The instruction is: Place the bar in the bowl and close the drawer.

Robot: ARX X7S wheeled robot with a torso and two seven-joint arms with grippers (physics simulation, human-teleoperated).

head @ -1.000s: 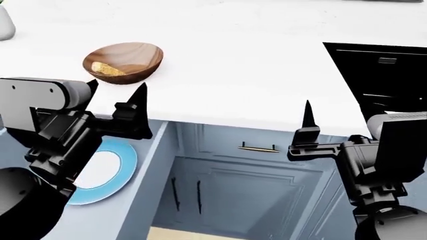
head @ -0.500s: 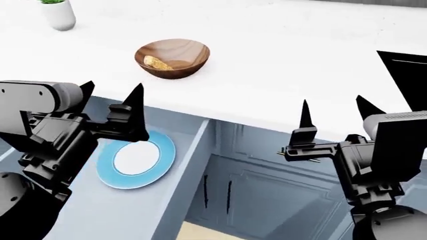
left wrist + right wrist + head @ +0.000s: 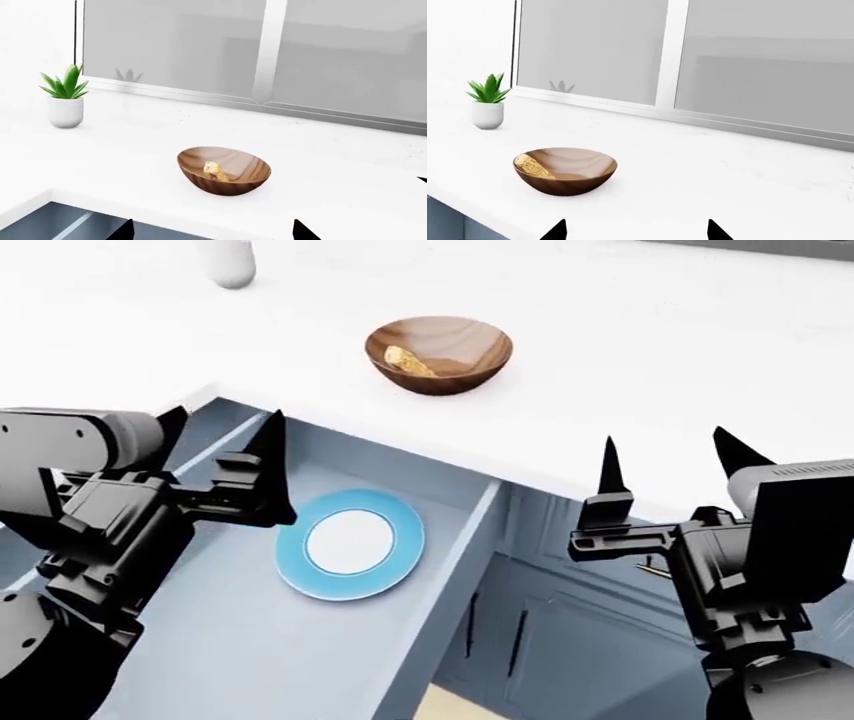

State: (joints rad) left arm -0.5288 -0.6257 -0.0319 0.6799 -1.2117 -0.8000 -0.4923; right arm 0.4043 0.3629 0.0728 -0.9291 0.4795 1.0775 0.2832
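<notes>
Head view: both arms reach forward, left pincer (image 3: 220, 445) and right pincer (image 3: 667, 460) spread wide, empty — over the pulled-out drawer (image 3: 254, 640) holding a plate (image 3: 350, 543). Beyond, on the tabletop (image 3: 641, 360), the bar (image 3: 407, 361) lies inside the bowl (image 3: 441, 355).

Grainy golden bar (image 3: 407, 362) lies in glossy wooden bowl (image 3: 461, 375) on smooth white counter (image 3: 641, 370).

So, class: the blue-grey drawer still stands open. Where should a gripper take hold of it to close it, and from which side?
Take the blue-grey drawer's front panel edge, nearest the robot, approaching from the robot's side. It juts out from under the white countertop, so pushing toward the counter shuts it. The left gripper hovers nearest.
</notes>
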